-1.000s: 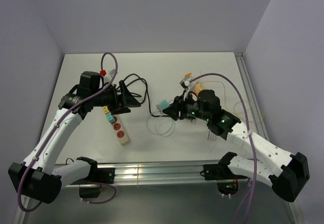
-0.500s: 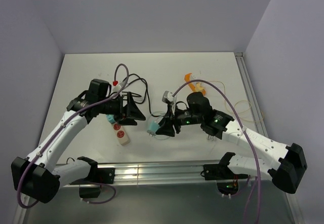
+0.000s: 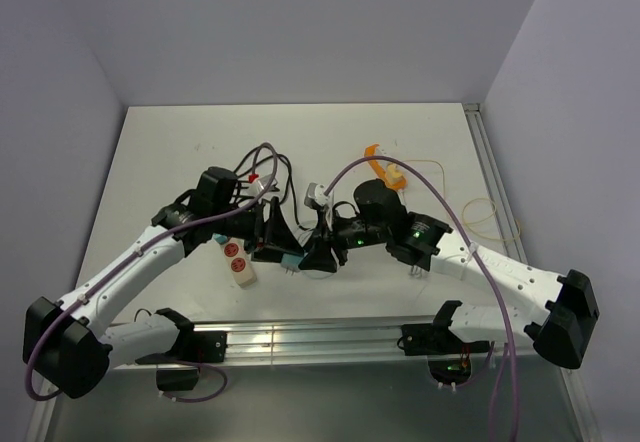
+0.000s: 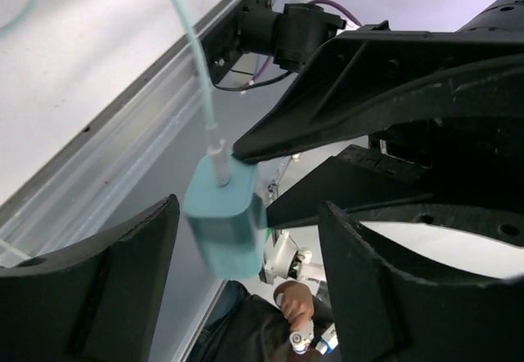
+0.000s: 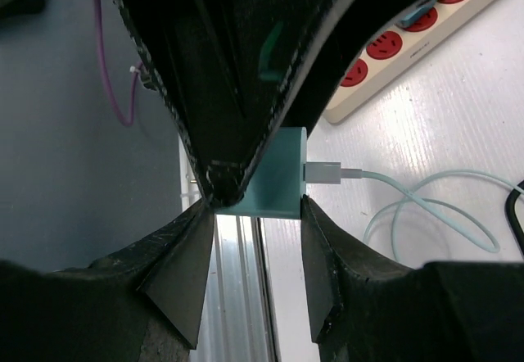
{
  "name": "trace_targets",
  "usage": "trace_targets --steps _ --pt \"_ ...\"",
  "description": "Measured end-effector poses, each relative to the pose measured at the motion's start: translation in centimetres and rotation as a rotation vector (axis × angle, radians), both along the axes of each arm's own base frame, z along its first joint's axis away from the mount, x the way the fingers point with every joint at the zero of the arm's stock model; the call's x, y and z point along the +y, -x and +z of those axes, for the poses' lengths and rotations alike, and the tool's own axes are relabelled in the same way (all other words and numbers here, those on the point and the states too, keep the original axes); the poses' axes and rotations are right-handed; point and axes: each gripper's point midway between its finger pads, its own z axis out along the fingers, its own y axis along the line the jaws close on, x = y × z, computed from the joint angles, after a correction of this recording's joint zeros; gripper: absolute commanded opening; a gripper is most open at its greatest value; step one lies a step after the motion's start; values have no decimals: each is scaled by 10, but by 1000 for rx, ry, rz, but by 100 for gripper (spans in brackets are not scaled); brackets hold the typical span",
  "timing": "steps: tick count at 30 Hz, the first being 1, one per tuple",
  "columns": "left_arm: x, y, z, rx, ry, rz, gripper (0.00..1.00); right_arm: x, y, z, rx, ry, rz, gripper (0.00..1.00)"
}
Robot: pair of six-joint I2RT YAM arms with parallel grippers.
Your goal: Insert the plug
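The teal plug [image 5: 277, 178] has a pale teal cable [image 5: 426, 206] running from its side, and my right gripper [image 5: 254, 206] is shut on it. In the top view the plug [image 3: 291, 261] hangs near the table's front edge, between my right gripper [image 3: 318, 255] and my left gripper [image 3: 278, 247]. In the left wrist view the plug [image 4: 223, 224] sits between the spread fingers of my left gripper [image 4: 246, 288], close to one finger and apart from the other. The white power strip [image 3: 235, 259] with red sockets lies just left of the two grippers; it also shows in the right wrist view [image 5: 409, 42].
A black cable [image 3: 272, 172] loops behind the left arm. An orange clip [image 3: 384, 167] and thin yellow loops [image 3: 490, 217] lie at the right. A metal rail [image 3: 300, 337] runs along the front edge below both grippers.
Both arms swung inward and nearer to the front edge. The right gripper carried the plug left to meet the left gripper, whose jaws have narrowed around it.
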Motion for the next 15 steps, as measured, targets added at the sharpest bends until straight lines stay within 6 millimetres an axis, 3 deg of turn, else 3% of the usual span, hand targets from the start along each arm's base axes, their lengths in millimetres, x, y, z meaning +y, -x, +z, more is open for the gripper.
trace_targets --steps 3,6,7,8,10,11,12,13,14,15 --pt "-6 4 2 9 12 -18 64 2 1 0 -7 4 1 0" --pt "-10 6 0 13 6 -23 37 2 1 0 -8 10 -6 0" --pt "-9 4 -3 17 -8 -11 21 1 1 1 -10 8 -9 0" --pt "-9 4 -5 33 -17 -2 12 0 1 2 -15 7 -15 0" --pt "-11 3 -6 28 -18 -4 0 0 -3 3 -22 7 -35 18" --pt "-11 3 -7 25 -24 -3 0 1 -5 4 -25 3 -46 27" --pt "-11 2 -8 22 -29 2 0 1 -7 4 -31 4 -55 44" --pt "-11 0 -9 20 -35 12 0 0 -8 2 -18 11 -75 52" --pt "-12 -4 -10 10 -44 29 0 0 -13 2 -18 13 -105 67" --pt "-12 -6 -10 3 -51 40 0 0 -16 2 -10 16 -137 73"
